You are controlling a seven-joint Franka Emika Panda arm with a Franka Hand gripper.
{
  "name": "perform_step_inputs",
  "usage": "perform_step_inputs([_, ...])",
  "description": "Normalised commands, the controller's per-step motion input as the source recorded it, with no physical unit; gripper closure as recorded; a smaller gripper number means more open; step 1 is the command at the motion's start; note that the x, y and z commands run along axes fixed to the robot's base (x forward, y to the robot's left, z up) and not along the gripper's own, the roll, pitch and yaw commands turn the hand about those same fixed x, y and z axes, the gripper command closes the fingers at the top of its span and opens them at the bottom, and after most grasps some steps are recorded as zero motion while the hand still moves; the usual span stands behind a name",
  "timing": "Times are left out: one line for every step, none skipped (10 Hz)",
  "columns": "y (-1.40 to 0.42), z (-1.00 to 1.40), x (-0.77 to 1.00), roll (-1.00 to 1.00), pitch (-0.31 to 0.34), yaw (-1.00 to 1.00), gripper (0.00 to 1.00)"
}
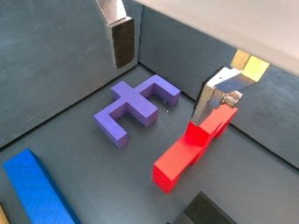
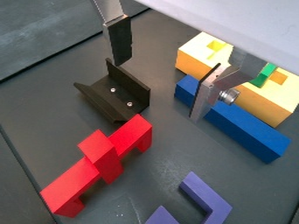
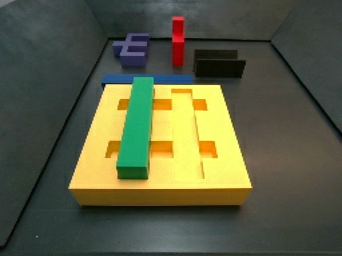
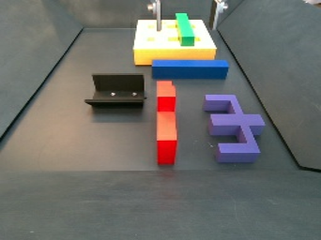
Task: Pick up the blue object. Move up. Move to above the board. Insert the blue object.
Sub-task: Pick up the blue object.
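Fingers [image 2: 118,39] stand wide apart with nothing between them — gripper [image 2: 163,66] hangs above the floor, over the gap between the red piece and the purple block [image 2: 239,124]. Pick-up is not yet made.

Left to right in a side view: fixture [image 4: 115,91] well to the left, red piece [image 4: 166,121] down the middle, purple E-shaped block [image 4: 232,127] on the right. Blue object [image 4: 190,67] lies flat on the floor, crosswise, just in front of the board [image 4: 157,43] and very near its front wall. Green bar [image 4: 185,28] already sits in a board groove.

Doing the grasp well, as I judge it:
- centre the gripper over the bar's middle so it lifts level
- close across the narrow width, fingers astride the long sides — the far finger has to drop between bar and board wall, and that clearance looks tight
- come straight down, no sideways drift, or the red piece's end gets clipped
- lift vertically before translating toward the board
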Motion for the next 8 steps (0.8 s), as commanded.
perform_step_inputs([0.00,0.00,-0.02,0.00,0.000,0.00,0.00])
perform_step_inputs([0.00,0.00,-0.02,0.00,0.000,0.00,0.00])
perform_step_inputs([0.00,0.00,-0.04,0.00,0.000,0.00,0.00])
perform_step_inputs([0.00,0.00,-0.02,0.00,0.000,0.00,0.00])
perform_step_inputs([0.00,0.00,-0.03,0.00,0.000,0.00,0.00])
perform_step_inputs([0.00,0.00,-0.04,0.00,0.000,0.00,0.00])
perform_step_inputs([0.00,0.00,-0.02,0.00,0.000,0.00,0.00])
perform_step_inputs([-0.01,0.00,0.00,0.01,0.000,0.00,0.00])
